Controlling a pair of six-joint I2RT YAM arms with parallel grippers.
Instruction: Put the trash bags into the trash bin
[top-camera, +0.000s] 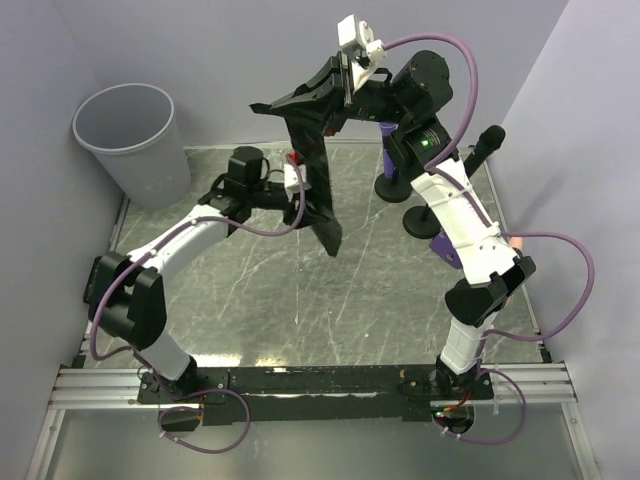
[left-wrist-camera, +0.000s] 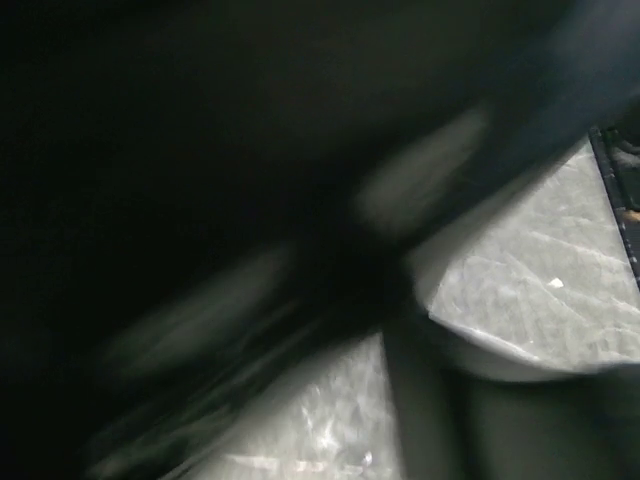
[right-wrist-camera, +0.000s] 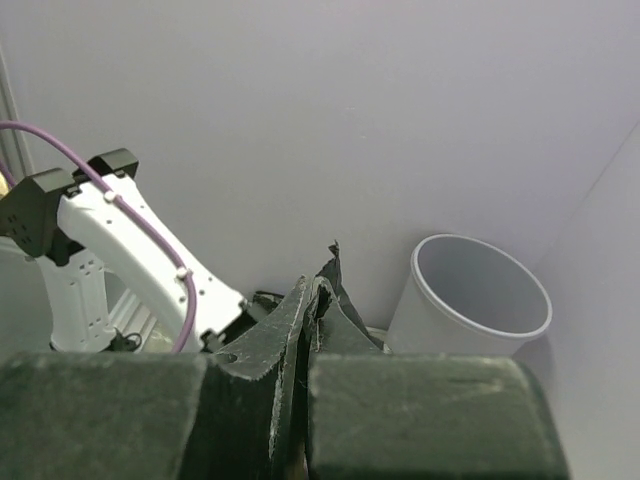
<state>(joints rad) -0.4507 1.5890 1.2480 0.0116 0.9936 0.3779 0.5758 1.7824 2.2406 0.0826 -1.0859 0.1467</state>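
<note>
A black trash bag (top-camera: 322, 150) hangs in the air over the back middle of the table, its lower tip near the surface. At its top edge my right gripper (top-camera: 346, 72) is shut, and the right wrist view shows the bag (right-wrist-camera: 285, 325) pinched between the dark pads (right-wrist-camera: 420, 410). My left gripper (top-camera: 298, 188) is pressed against the hanging part from the left. Its wrist view is blurred, filled by dark bag film (left-wrist-camera: 200, 150), so its jaws are unreadable. The light grey trash bin (top-camera: 130, 140) stands upright in the back left corner, also seen from the right wrist (right-wrist-camera: 470, 310).
Two black round-footed stands (top-camera: 392, 186) (top-camera: 420, 222) and a purple object (top-camera: 388, 150) sit at the back right beside the right arm. Grey walls close in on the left, back and right. A metal rail (top-camera: 300, 382) runs along the near edge.
</note>
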